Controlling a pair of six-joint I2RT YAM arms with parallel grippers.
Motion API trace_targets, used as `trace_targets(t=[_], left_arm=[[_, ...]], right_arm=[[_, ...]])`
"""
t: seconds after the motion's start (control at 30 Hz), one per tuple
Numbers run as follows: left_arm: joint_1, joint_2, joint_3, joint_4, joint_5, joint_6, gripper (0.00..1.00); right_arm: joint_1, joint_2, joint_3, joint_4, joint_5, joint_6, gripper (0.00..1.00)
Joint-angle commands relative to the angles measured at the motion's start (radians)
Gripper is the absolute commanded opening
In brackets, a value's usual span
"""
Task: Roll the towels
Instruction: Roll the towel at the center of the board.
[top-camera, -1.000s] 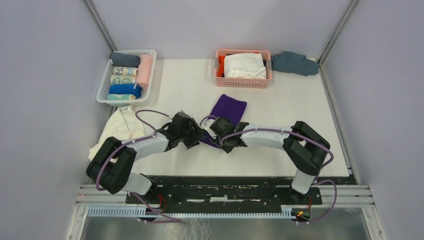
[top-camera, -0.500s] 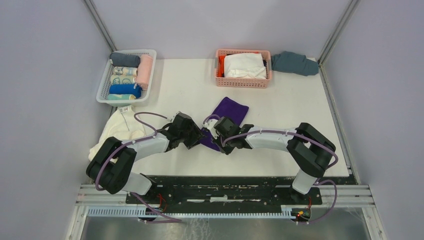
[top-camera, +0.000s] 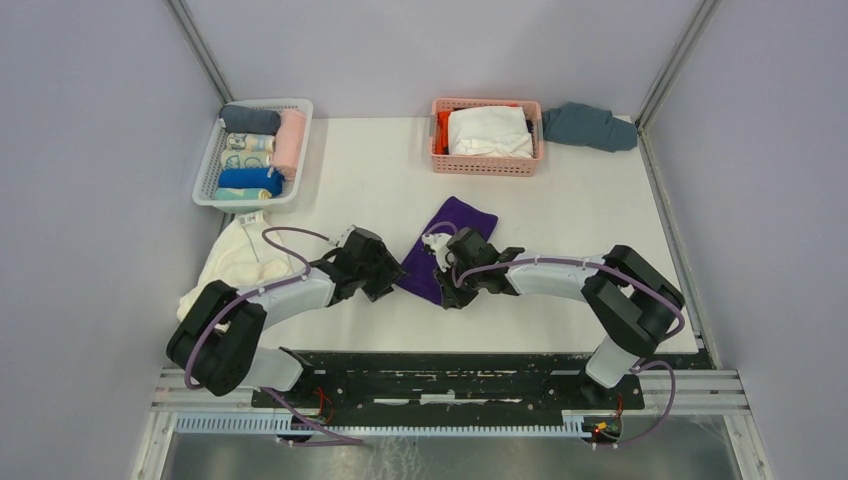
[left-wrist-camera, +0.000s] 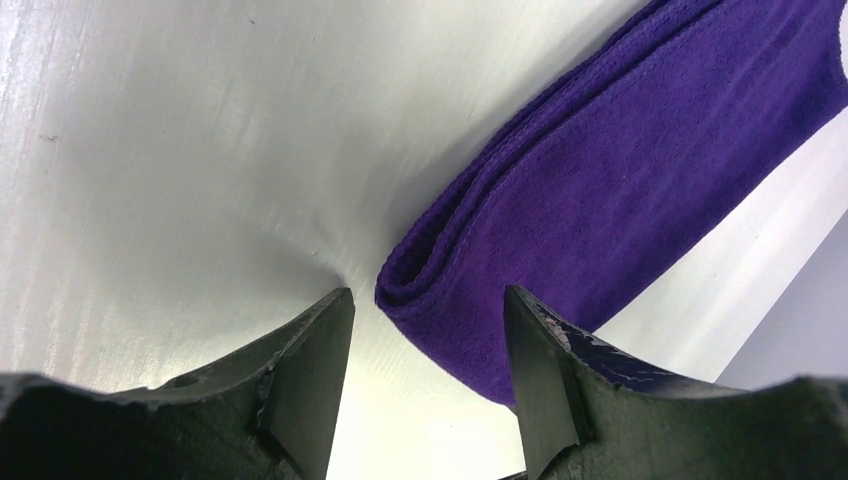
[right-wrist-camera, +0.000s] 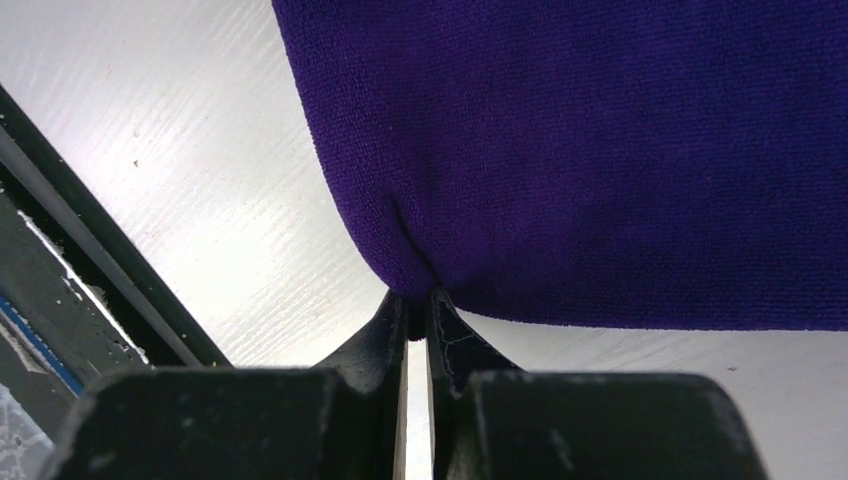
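Both arms have drawn slightly apart, baring the near end of the purple towel, which lies flat and aslant on the worktop between them. The right tool has pinched shut on its near edge (the cloth puckers at the tips). The left tool stands open, with the towel's folded corner just ahead between its jaws. The cream towel lies crumpled at the worktop's left edge.

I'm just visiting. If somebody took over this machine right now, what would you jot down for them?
Left gripper: open, jaws either side of a corner of the purple towel, not gripping.
Right gripper: shut on that towel's edge.
The purple towel lies folded flat mid-table; the cream towel sits crumpled at the left edge of the table.
Done: neither towel rolled.
Left: roll both.
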Motion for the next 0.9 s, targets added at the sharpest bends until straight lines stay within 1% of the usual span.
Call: trace_targets(t=[0.0,0.2,0.33,0.43,0.47,0.6,0.7,0.73,0.77,0.87], left_arm=[[-0.004,0.047,0.005,-0.069,-0.066,-0.018,0.64],[-0.004,0.076,0.035,-0.069,-0.096,-0.004,0.52],[-0.008,0.078,0.041,-0.069,-0.097,-0.003,0.41],[-0.009,0.075,0.042,-0.07,-0.097,-0.004,0.3],[-0.009,0.074,0.042,-0.07,-0.096,-0.004,0.26],[-0.012,0.073,0.051,-0.074,-0.083,0.001,0.15],[-0.013,0.069,0.057,-0.08,-0.078,0.0,0.13],[-0.015,0.066,0.058,-0.081,-0.078,0.001,0.09],[-0.015,0.064,0.059,-0.083,-0.078,0.001,0.09],[-0.016,0.056,0.058,-0.089,-0.079,0.001,0.08]], right_arm=[[-0.012,-0.039,-0.028,0.037,-0.058,0.036,0.05],[-0.012,-0.05,-0.039,0.03,-0.053,0.034,0.06],[-0.012,-0.056,-0.04,0.03,-0.054,0.033,0.09],[-0.012,-0.068,-0.038,0.027,-0.043,0.033,0.11],[-0.011,-0.077,-0.038,0.026,-0.034,0.031,0.13],[0.007,-0.133,-0.032,-0.001,0.027,0.009,0.25],[0.04,-0.172,-0.015,-0.031,0.089,-0.021,0.37],[0.054,-0.181,-0.009,-0.036,0.108,-0.03,0.42],[0.062,-0.189,-0.004,-0.036,0.126,-0.041,0.45],[0.089,-0.195,0.021,-0.038,0.171,-0.074,0.54]])
